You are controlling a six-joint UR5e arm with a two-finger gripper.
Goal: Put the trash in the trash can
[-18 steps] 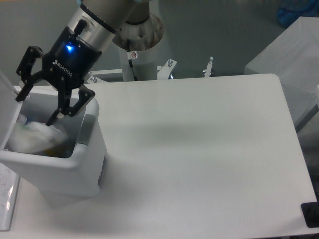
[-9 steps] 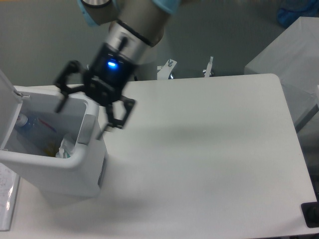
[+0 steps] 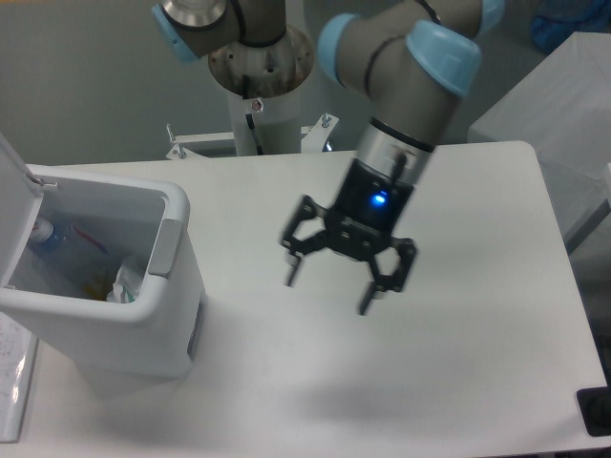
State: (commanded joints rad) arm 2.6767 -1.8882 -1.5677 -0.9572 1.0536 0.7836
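The white trash can [image 3: 143, 329] stands at the table's left with its lid [image 3: 17, 181] swung up. Inside it lie the crushed clear bottle [image 3: 59, 243] with its red-lettered label and the crumpled clear wrapper [image 3: 126, 284] against the right wall. My gripper [image 3: 329, 291] hangs over the middle of the table, well to the right of the can. Its fingers are spread wide and hold nothing.
The arm's base column [image 3: 260, 91] rises behind the table's far edge. A grey box [image 3: 549, 114] stands off the table at the right. A small dark object [image 3: 594, 410] sits at the front right corner. A paper sheet [image 3: 11, 372] lies left of the can.
My gripper has let the wrapper fall into the can, then swung right from above the can to over the table's middle. Bottle and wrapper now show inside the can.
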